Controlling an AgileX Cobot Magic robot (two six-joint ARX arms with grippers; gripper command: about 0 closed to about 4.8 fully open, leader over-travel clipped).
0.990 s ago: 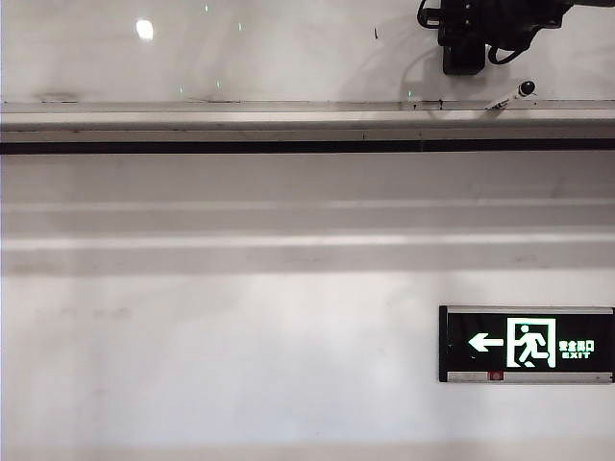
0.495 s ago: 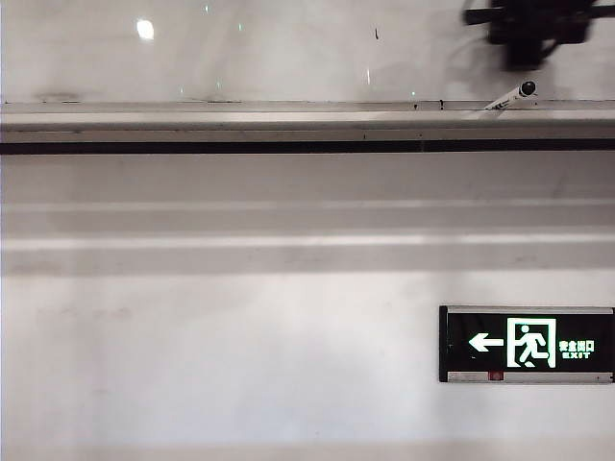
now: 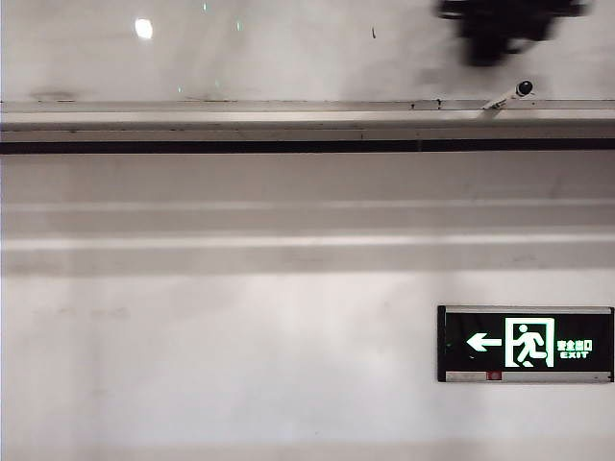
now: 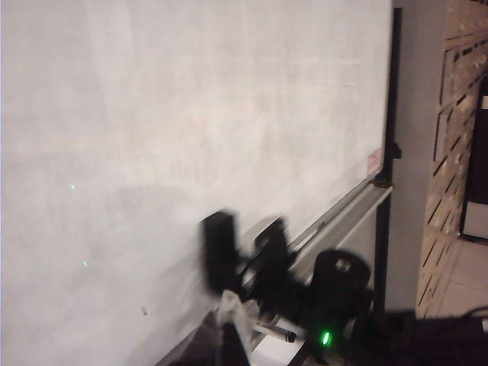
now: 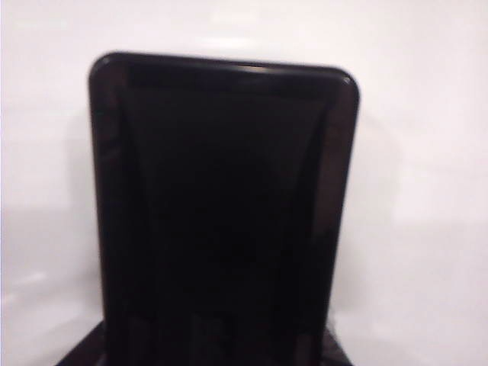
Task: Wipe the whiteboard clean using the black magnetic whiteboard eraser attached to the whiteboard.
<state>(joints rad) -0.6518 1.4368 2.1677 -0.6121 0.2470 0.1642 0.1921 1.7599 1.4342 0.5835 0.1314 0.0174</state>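
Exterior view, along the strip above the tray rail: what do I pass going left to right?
Glare spot → small black marker stroke → the blurred right gripper holding the eraser against the whiteboard → white marker with a black cap, resting on the tray rail.

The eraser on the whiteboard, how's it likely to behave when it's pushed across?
The eraser looks like a stiff block with rounded corners, so it probably keeps its shape. Flat against the glossy whiteboard, it should slide, not roll. Its slightly shiny shell might slip in the right gripper.
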